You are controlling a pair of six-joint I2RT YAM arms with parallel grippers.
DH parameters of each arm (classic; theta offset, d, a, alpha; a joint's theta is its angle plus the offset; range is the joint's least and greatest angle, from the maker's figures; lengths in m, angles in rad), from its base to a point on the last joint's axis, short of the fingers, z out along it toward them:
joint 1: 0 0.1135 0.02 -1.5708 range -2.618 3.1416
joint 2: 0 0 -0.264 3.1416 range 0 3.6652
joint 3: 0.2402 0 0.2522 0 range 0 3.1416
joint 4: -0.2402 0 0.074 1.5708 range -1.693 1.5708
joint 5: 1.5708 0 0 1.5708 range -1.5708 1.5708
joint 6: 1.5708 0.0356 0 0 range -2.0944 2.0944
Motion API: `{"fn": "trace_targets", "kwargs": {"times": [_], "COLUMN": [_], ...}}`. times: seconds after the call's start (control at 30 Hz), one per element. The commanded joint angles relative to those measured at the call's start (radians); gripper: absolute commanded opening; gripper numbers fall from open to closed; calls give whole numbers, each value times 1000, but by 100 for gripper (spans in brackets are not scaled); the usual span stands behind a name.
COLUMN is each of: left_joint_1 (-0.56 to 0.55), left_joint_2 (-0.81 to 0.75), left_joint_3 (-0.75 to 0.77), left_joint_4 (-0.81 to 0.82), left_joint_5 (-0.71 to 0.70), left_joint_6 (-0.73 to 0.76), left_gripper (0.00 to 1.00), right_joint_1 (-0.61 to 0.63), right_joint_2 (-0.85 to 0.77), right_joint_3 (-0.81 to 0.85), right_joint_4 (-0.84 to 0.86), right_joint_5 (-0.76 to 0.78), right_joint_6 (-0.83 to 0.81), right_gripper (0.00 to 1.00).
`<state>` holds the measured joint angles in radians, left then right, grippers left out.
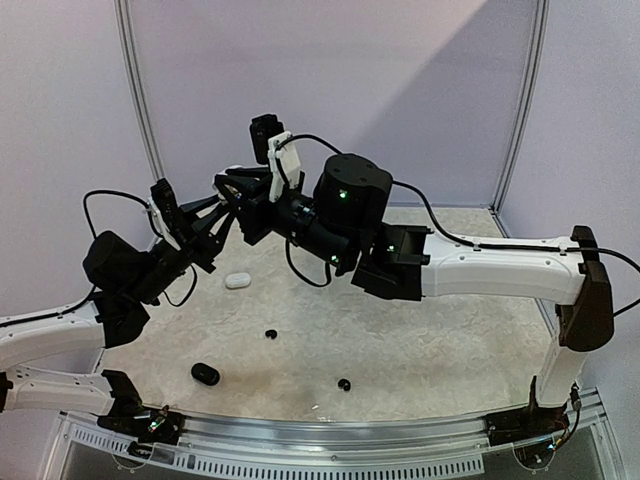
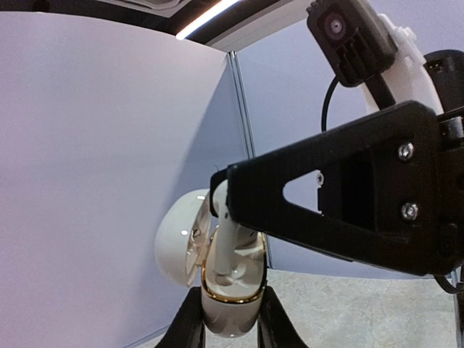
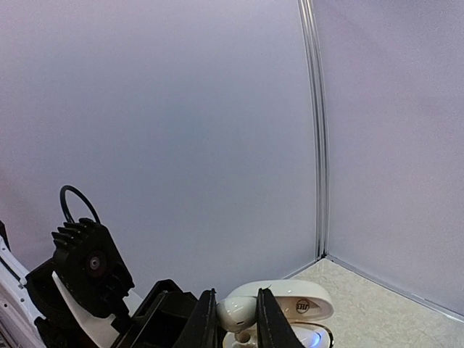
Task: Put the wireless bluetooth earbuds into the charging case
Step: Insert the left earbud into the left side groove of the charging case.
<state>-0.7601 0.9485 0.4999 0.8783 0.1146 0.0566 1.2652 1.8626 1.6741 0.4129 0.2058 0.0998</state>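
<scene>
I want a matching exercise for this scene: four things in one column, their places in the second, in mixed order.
1. open white charging case
2. white earbud
3. closed white case
4. black case

a. on the table, near the front edge
b. in the right hand
c. on the table, further back
d. in the left hand

Pairs: 1-d, 2-b, 3-c, 4-a
</scene>
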Motion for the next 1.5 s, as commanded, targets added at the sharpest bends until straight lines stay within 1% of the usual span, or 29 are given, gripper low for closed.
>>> {"fn": "trace_targets", "kwargs": {"times": [0.0, 0.17, 0.6, 0.93, 0.97, 1.07, 1.1, 1.17, 1.3, 1.47], "left_joint_1": [-16, -16, -15, -15, -15, -15, -15, -15, -15, -16], "left_joint_2": [-9, -6, 12, 10, 8, 8, 8, 6, 4, 4], "left_joint_3": [-16, -15, 3, 3, 3, 1, 2, 1, 0, -1], "left_joint_4": [24, 25, 33, 34, 32, 31, 29, 27, 13, 5], "left_joint_5": [-20, -22, -20, -21, -21, -20, -20, -17, -15, -4], "left_joint_6": [-21, -24, -11, -5, -5, -2, -2, -2, -15, -41], "left_gripper": [0, 0, 0, 0, 0, 0, 0, 0, 0, 0], "right_joint_1": [10, 10, 8, 5, 4, 4, 5, 4, 4, 5], "right_joint_2": [5, 4, 32, 25, 22, 20, 21, 24, 30, 26], "right_joint_3": [-20, -19, -26, -67, -67, -57, -55, -44, -23, -9], "right_joint_4": [19, -7, -46, -54, -64, -101, -108, -121, -145, -157], "right_joint_5": [51, 79, 67, 97, 102, 123, 128, 137, 144, 165], "right_joint_6": [-10, -20, -26, -28, -31, -42, -44, -45, -45, -56], "right_gripper": [0, 0, 0, 0, 1, 15, 19, 23, 28, 29]}}
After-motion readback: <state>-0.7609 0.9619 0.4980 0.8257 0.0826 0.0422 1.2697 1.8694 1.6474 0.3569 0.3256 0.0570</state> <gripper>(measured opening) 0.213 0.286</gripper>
